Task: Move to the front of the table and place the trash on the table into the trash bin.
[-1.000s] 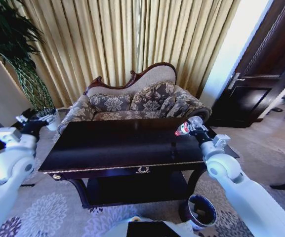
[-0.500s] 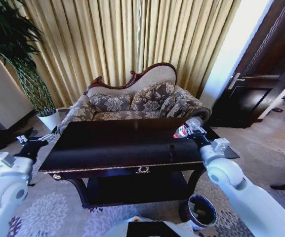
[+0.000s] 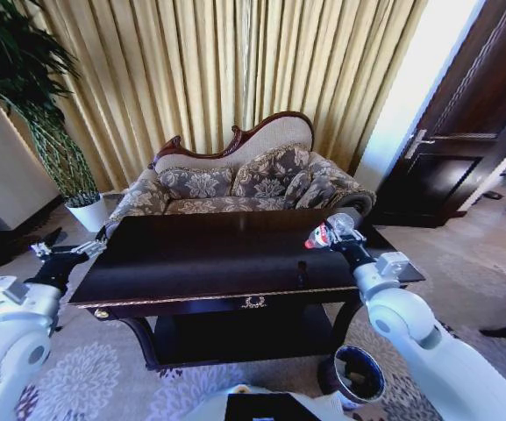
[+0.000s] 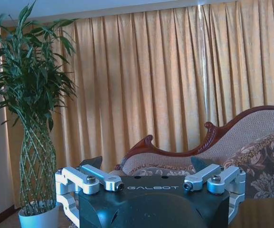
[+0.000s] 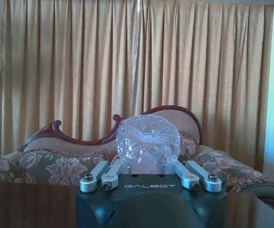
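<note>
My right end effector (image 3: 333, 230) grips the plastic bottle (image 3: 331, 227) above the surface's (image 3: 200, 263) right end; left end effector (image 3: 67, 253) hangs open beside its left edge. I judge a loose grip could drop it short of the trash bin (image 3: 358, 373)

My right gripper (image 3: 338, 230) has matt black plastic housing and brushed metal fingers (image 5: 100, 174), closed on a clear, crinkled plastic bottle (image 5: 148, 142) with a glossy red cap (image 3: 315, 237). The table (image 3: 209, 259) is dark polished wood, mirror-glossy. The sofa (image 3: 235, 180) has patterned woven cloth and carved varnished wood. The curtains (image 3: 226, 70) are soft, pleated golden fabric. The bin (image 3: 358, 374) has a shiny rim.
</note>
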Tool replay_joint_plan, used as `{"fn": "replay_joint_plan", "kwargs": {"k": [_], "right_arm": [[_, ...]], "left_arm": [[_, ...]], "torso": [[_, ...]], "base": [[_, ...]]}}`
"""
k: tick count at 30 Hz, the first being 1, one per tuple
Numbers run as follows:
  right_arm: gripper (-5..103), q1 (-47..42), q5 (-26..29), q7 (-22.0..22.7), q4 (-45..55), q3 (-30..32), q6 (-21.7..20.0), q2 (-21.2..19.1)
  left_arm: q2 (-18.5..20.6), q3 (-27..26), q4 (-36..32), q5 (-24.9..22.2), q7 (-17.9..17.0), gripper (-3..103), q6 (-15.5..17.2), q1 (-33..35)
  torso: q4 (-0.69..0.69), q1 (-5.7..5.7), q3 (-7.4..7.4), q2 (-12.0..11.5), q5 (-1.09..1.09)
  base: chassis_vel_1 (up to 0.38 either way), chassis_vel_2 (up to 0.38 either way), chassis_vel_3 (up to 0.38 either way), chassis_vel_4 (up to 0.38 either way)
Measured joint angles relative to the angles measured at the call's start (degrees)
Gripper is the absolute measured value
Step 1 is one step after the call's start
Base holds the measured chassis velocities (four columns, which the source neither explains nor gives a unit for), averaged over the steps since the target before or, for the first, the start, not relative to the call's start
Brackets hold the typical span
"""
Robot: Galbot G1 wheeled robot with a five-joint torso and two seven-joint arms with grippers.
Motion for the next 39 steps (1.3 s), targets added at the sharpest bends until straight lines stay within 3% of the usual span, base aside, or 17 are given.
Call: {"fn": "replay_joint_plan", "kwargs": {"k": [39], "right_arm": [[27, -1.32, -0.51, -0.21, 0.45, 1.04, 0.16, 1.60]], "left_arm": [[0.22, 0.65, 0.15, 1.10, 0.06, 100, -0.47, 0.85]], "torso": [[0.00, 0.00, 0.00, 0.00, 0.00]], "base": [[0.063, -0.065, -0.063, 0.060]]}}
